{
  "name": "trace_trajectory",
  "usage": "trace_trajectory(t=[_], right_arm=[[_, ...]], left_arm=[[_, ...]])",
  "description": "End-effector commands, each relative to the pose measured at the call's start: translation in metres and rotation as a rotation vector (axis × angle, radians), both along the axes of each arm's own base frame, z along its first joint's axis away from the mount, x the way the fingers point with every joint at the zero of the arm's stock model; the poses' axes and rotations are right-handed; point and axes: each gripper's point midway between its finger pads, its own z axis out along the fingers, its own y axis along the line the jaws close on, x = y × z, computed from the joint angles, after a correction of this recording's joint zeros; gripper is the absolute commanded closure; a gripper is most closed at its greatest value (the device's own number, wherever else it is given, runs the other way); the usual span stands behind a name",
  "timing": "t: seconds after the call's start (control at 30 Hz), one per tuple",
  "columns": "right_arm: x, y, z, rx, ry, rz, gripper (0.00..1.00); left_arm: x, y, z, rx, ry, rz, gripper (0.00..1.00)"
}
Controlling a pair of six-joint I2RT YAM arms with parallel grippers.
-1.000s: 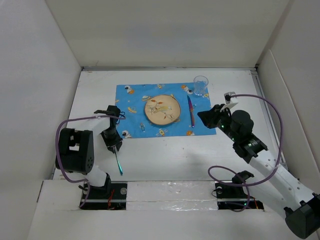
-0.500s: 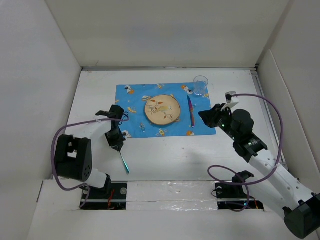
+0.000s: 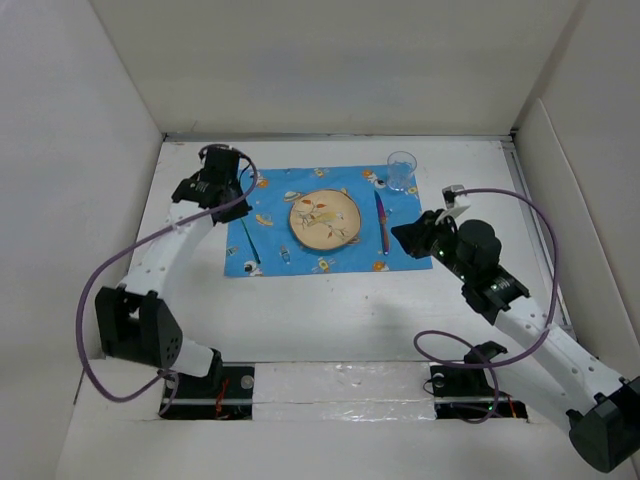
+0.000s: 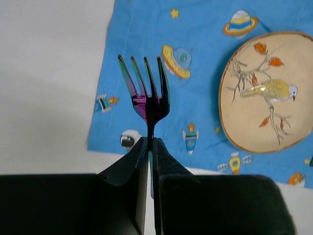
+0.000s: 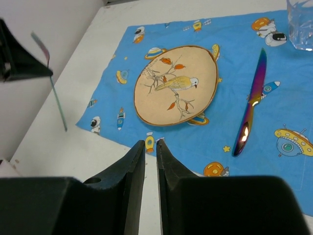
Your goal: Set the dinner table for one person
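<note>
Fork [image 4: 148, 104] in left hand [image 4: 149, 143], above mat [image 4: 146, 29]

Dinner table [image 3: 330, 310]: a large, flat rectangle of plain matte white, lying level and filling the floor of its enclosure. Upright white panels [image 3: 330, 70] rise from its left, far and right edges and meet it in straight seams, with a thin dark line along the far edge. A blue printed mat [image 3: 355, 262] lies flat on it, nearer the far edge than the near one, roughly midway between the left and right edges.
</note>
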Motion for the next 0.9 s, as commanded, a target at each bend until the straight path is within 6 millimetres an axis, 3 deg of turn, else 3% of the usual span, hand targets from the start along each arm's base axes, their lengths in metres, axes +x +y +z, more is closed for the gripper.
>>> trace_trajectory(t=[0.0,0.03,0.07,0.1,0.13,0.2,0.27,0.3,0.37,0.4,0.43,0.5,0.73,0.87], right_arm=[[0.0,0.006,0.014,0.024,-0.06,0.019,0.79],[0.001,0.005,0.011,0.02,-0.05,0.013,0.79],[0.002,0.008,0.008,0.016,-0.042,0.024,0.79],[0.001,0.009,0.008,0.017,-0.042,0.033,0.79],[0.0,0.011,0.007,0.011,-0.035,0.044,0.79],[0.001,0.01,0.006,0.004,-0.032,0.037,0.79],[0.005,0.008,0.003,0.007,-0.033,0.02,0.78],[0.003,0.012,0.002,0.013,-0.032,0.041,0.78],[0.001,0.017,0.005,0.018,-0.036,0.074,0.78],[0.002,0.017,0.002,0.012,-0.026,0.07,0.78],[0.004,0.015,-0.002,0.003,-0.015,0.057,0.78],[0.007,0.017,-0.008,0.0,0.003,0.06,0.78],[0.012,0.022,-0.016,-0.013,0.022,0.07,0.77],[0.013,0.02,-0.018,-0.026,0.03,0.058,0.77]], left_arm=[[0.046,0.003,0.006,0.105,-0.041,-0.039,1.0],[0.054,0.006,-0.011,0.142,0.019,-0.028,1.0],[0.069,0.0,-0.015,0.148,0.027,-0.062,1.0],[0.075,-0.001,-0.005,0.142,0.0,-0.06,1.0],[0.081,-0.003,-0.02,0.149,0.039,-0.057,1.0],[0.093,-0.018,-0.019,0.135,0.012,-0.099,1.0],[0.101,-0.031,-0.031,0.145,0.04,-0.122,1.0],[0.108,-0.038,-0.025,0.155,0.021,-0.143,1.0],[0.109,-0.047,-0.041,0.22,0.062,-0.155,1.0],[0.112,-0.053,-0.033,0.217,0.042,-0.166,1.0],[0.113,-0.051,-0.053,0.27,0.092,-0.165,1.0],[0.116,-0.053,-0.064,0.299,0.114,-0.167,1.0],[0.118,-0.047,-0.081,0.349,0.157,-0.17,1.0],[0.116,-0.047,-0.078,0.399,0.151,-0.165,1.0]])
